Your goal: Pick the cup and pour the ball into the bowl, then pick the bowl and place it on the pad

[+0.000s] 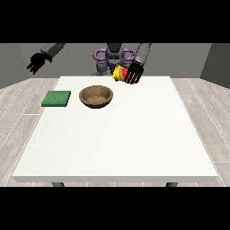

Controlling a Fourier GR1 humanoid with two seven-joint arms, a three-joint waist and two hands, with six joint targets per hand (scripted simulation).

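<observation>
**A:** Start at the view's left. What's that hand doing?

**B:** The hand at the view's left (36, 63) hangs off the table's (117, 148) edge, raised, holding nothing. How its fingers lie I cannot tell. Below it and toward the middle lies the green pad (56, 99), with nothing on it.

**A:** And the bowl?

**B:** The brown bowl (96, 96) sits on the table just beside the pad, on the side toward the other hand. I see no ball inside it.

**A:** Then the hand at the view's right?

**B:** The hand at the view's right (134, 73) is up in the air, fingers wrapped round the yellow cup (118, 72), which is tilted on its side with its mouth pointing away from the palm, toward the bowl. Something red shows at the cup against the fingers; whether it is the ball I can't say. The bowl lies below that hand and off to the cup's side.

**A:** So how far along?

**B:** I'd judge the cup is picked up and pouring is not yet under way. The ball still has to land in the bowl, and moving the bowl onto the pad is not yet done.
</observation>
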